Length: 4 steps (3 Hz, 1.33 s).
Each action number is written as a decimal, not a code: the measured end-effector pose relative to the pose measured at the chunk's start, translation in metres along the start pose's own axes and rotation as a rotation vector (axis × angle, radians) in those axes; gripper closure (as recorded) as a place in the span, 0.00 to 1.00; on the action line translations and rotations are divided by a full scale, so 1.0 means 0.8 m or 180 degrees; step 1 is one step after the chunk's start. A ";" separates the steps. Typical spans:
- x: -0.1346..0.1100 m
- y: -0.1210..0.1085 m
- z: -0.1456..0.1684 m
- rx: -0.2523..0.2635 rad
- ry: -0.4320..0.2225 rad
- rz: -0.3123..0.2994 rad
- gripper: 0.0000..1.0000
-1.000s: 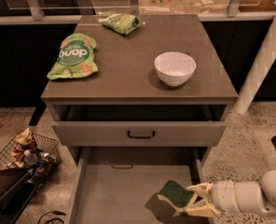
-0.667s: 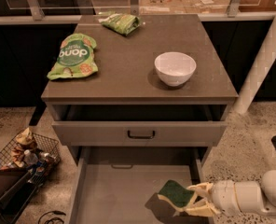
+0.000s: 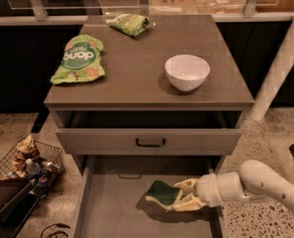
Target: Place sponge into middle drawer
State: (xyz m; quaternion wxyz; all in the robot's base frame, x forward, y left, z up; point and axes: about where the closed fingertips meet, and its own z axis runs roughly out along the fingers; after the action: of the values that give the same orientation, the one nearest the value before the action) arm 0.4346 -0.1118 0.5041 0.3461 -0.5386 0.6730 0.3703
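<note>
The sponge [image 3: 162,193], dark green side up with a pale yellow edge, is held in my gripper [image 3: 179,197], which reaches in from the right. The gripper is shut on the sponge, just above the flat grey floor of the pulled-out middle drawer [image 3: 112,212], right of its centre. A shadow lies on the floor under the sponge. I cannot tell whether the sponge touches the floor.
Above it, a grey drawer with a dark bar handle [image 3: 150,143] is slightly open. On the cabinet top lie a white bowl [image 3: 187,72] and two green snack bags [image 3: 79,59] [image 3: 129,24]. A wire basket of clutter [image 3: 30,163] stands at the left; a white post [image 3: 281,68] rises at the right.
</note>
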 end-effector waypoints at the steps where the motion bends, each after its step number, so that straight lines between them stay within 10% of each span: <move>1: -0.011 -0.025 0.044 -0.0155 -0.0102 -0.0130 1.00; 4: 0.030 -0.031 0.148 0.0065 0.0049 0.0184 1.00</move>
State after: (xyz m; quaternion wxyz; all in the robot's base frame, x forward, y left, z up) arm 0.4624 -0.0231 0.4228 0.3355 -0.5183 0.6947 0.3691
